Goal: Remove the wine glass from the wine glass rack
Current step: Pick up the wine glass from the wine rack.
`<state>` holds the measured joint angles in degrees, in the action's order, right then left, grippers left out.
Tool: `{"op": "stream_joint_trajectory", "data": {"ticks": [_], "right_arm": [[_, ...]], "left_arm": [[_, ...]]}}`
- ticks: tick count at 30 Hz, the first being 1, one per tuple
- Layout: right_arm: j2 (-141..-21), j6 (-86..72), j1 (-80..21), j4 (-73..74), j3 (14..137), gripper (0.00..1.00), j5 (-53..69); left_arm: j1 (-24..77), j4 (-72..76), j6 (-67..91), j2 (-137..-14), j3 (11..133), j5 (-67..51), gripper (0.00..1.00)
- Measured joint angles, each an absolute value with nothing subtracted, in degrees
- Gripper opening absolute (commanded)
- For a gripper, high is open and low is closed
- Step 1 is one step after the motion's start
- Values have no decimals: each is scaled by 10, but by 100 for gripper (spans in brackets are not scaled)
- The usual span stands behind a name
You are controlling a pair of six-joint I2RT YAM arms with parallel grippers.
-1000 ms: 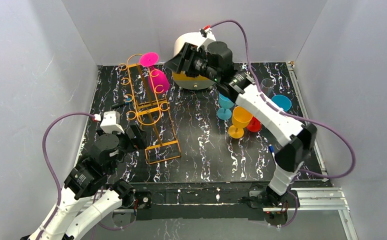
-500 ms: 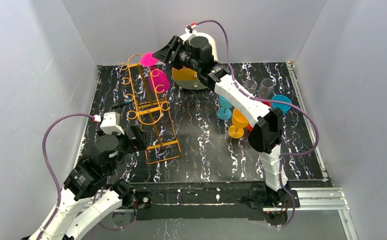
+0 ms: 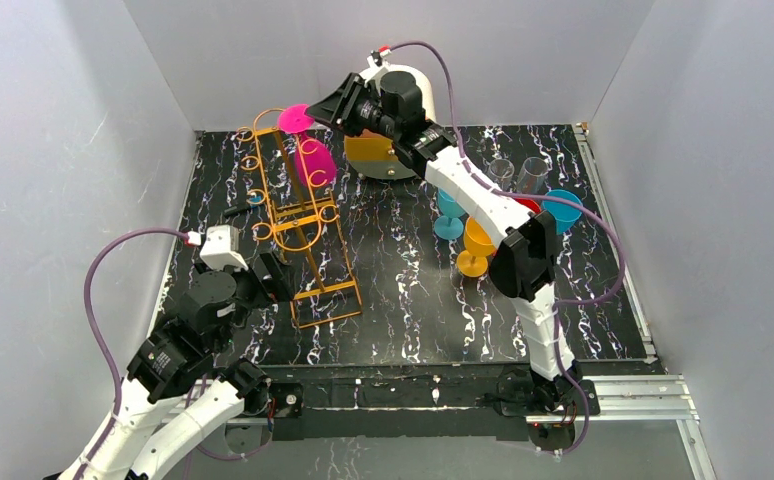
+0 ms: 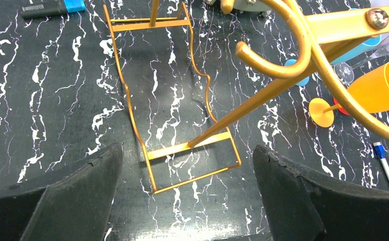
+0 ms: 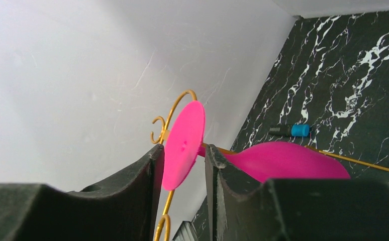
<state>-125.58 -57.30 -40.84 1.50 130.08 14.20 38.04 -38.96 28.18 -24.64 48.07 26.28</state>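
Note:
The pink wine glass point(image 3: 315, 160) hangs upside down on the orange-gold wine glass rack point(image 3: 298, 215) at the back left, its round foot on top of the rails. My right gripper point(image 3: 316, 108) reaches that foot from the right. In the right wrist view its fingers point(image 5: 152, 170) straddle the pink wine glass point(image 5: 184, 140) at the foot disc, with a gap still showing beside the disc; the rack point(image 5: 178, 96) curls behind. My left gripper point(image 3: 273, 275) hangs wide open and empty near the rack's base point(image 4: 192, 145).
A white-and-orange round box point(image 3: 373, 152) stands behind the right arm. Blue, yellow and red glasses point(image 3: 481, 240) and clear ones point(image 3: 523, 170) cluster at the right. A blue-capped marker point(image 3: 243, 208) lies left of the rack. A pen point(image 4: 386, 163) lies on the marbled tabletop.
The right arm swung left from over the round box to the rack's top, and its jaws narrowed around the pink foot disc. The left arm has not moved.

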Motion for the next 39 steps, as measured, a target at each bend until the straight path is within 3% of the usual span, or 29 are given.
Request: {"op": "stream_joint_trajectory", "data": {"ticks": [10, 13, 17, 39], "right_arm": [[-1269, -583, -408, 18, 1306, 23, 151], [-1278, -580, -407, 41, 1338, 11, 150], [-1297, -580, -401, 71, 1384, 2, 146], [-1313, -646, -331, 41, 1401, 1, 185]], "left_arm": [[380, -390, 282, -245, 481, 261, 98], [380, -390, 281, -246, 481, 259, 98], [380, -389, 281, -246, 481, 257, 98], [380, -373, 281, -265, 479, 239, 98]]}}
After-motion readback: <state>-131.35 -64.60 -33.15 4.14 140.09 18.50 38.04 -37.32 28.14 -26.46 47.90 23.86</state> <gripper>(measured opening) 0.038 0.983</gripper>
